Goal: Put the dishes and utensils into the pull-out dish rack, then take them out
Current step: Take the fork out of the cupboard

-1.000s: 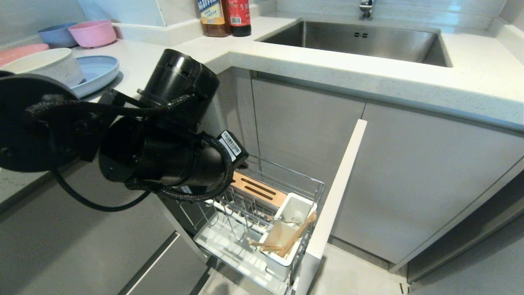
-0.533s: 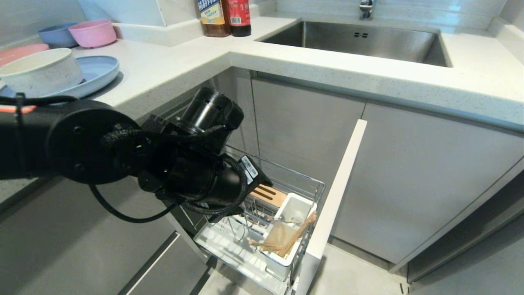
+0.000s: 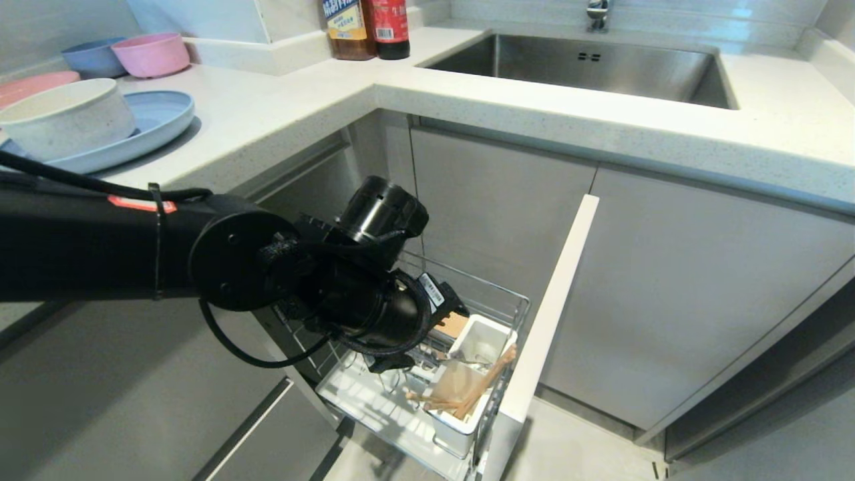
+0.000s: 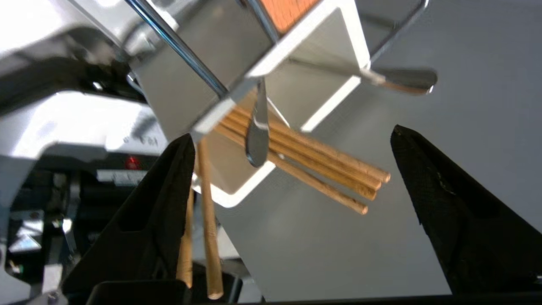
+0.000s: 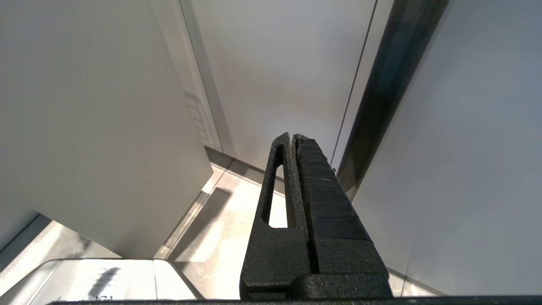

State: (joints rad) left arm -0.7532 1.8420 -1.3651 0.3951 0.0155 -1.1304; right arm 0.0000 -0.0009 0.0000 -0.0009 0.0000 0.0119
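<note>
The pull-out dish rack [image 3: 374, 394] stands drawn out below the counter, its pale front panel [image 3: 548, 314] on the right. Light-wood chopsticks [image 3: 477, 394] lean in its white utensil holder [image 3: 481, 341]. My left arm [image 3: 374, 307] reaches down over the rack. In the left wrist view my left gripper [image 4: 291, 131] is open, with the holder [image 4: 237, 192], a bundle of chopsticks [image 4: 322, 169] and two silver handles [image 4: 256, 135] [image 4: 406, 80] ahead of it. Two more chopsticks [image 4: 207, 237] run along one finger, not gripped. The off-white bowl [image 3: 67, 117] and light-blue plate [image 3: 150, 113] sit on the counter. My right gripper [image 5: 293, 137] is shut and parked.
A pink bowl [image 3: 152, 53], a blue bowl [image 3: 93, 59] and a pink plate [image 3: 33, 83] sit at the counter's back left. Two bottles [image 3: 364, 27] stand by the steel sink [image 3: 588, 67]. Grey cabinet doors [image 3: 674, 294] flank the rack on both sides.
My left arm has moved a little lower and to the right over the rack, closer to the utensil holder. The dishes, rack and chopsticks have not moved.
</note>
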